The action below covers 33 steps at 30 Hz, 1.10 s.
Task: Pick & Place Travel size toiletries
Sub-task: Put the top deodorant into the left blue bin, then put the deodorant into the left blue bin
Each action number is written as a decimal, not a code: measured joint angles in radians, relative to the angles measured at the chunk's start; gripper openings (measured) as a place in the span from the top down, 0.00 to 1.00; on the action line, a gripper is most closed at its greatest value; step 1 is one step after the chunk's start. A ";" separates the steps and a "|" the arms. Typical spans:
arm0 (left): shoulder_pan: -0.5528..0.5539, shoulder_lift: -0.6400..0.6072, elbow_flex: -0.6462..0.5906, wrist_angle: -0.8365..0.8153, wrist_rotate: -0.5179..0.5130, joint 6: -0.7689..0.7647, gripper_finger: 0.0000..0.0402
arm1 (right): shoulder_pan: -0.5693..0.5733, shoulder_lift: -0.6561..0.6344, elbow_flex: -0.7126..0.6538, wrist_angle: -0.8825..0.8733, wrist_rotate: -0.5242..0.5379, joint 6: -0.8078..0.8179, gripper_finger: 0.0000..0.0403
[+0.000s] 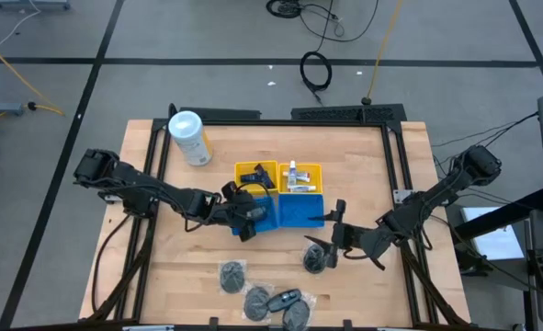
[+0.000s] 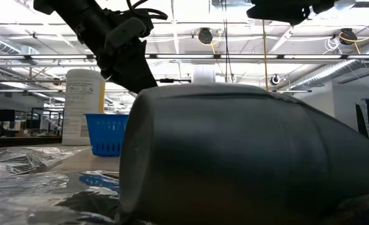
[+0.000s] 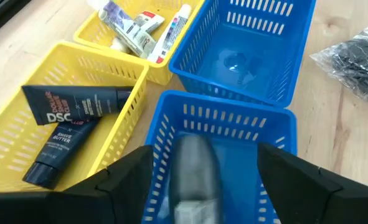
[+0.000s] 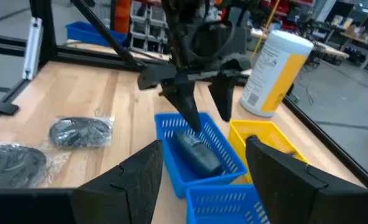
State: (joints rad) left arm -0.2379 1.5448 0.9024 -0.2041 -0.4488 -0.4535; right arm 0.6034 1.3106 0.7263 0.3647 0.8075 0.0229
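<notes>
Lying in the nearer blue tray (image 3: pixel 218 134) is a grey tube (image 3: pixel 195 171), straight below the left claw (image 3: pixel 205 180), whose fingers stand apart to either side of it without touching. The right wrist view shows the same grey piece (image 4: pixel 197 154) resting on the tray floor, with the left claw's tips (image 4: pixel 199 115) above it, higher than the tray walls. The second blue tray (image 3: pixel 252 53) alongside holds only a clear wrapper. Two dark blue tubes (image 3: pixel 71 121) lie crossed in one yellow tray (image 3: pixel 15 130); small white tubes (image 3: pixel 143 28) lie in the other yellow tray (image 3: pixel 93 40).

Outward on the bench (image 1: pixel 161 267), the right claw (image 1: pixel 335 241) hovers with its fingers spread just beside a grey clear-wrapped piece (image 1: pixel 315 259). More wrapped grey pieces (image 1: pixel 232 273) and a dark tube (image 1: pixel 283 300) cluster near the front edge, one piece touching that edge. The white canister (image 1: pixel 188 138) stands toward the back left corner, well apart from the trays. Bare wood lies open along the left side and between the trays and the front cluster.
</notes>
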 joint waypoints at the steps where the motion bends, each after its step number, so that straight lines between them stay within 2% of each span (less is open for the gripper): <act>1: 0.000 0.000 0.000 0.000 0.000 -0.001 0.30 | 0.000 0.000 -0.006 0.019 -0.001 -0.008 0.45; 5: 0.001 0.000 0.000 0.000 -0.005 -0.001 0.32 | 0.000 0.000 -0.008 0.027 -0.002 -0.010 0.45; 7: 0.001 0.000 0.000 0.000 -0.005 0.000 0.33 | 0.000 0.000 -0.008 0.028 -0.039 -0.007 0.45; 13: 0.001 0.000 0.000 0.000 -0.005 0.000 0.37 | -0.001 0.026 -0.008 0.043 -0.325 0.053 0.45; 22: 0.001 0.000 0.000 0.000 -0.006 0.000 0.37 | 0.008 0.245 -0.009 0.280 -0.625 0.123 0.45; 25: 0.001 0.000 0.000 0.000 -0.006 0.000 0.37 | 0.008 0.319 0.007 0.336 -0.655 0.154 0.45; 29: 0.001 0.000 0.000 0.001 -0.006 0.000 0.37 | 0.021 0.423 0.070 0.334 -0.657 0.151 0.45; 33: 0.001 0.000 0.001 0.006 -0.008 0.000 0.36 | 0.028 0.506 0.138 0.335 -0.708 0.149 0.45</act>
State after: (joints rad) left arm -0.2371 1.5448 0.9031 -0.1986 -0.4568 -0.4538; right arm 0.6310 1.8162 0.8644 0.6997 0.0992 0.1719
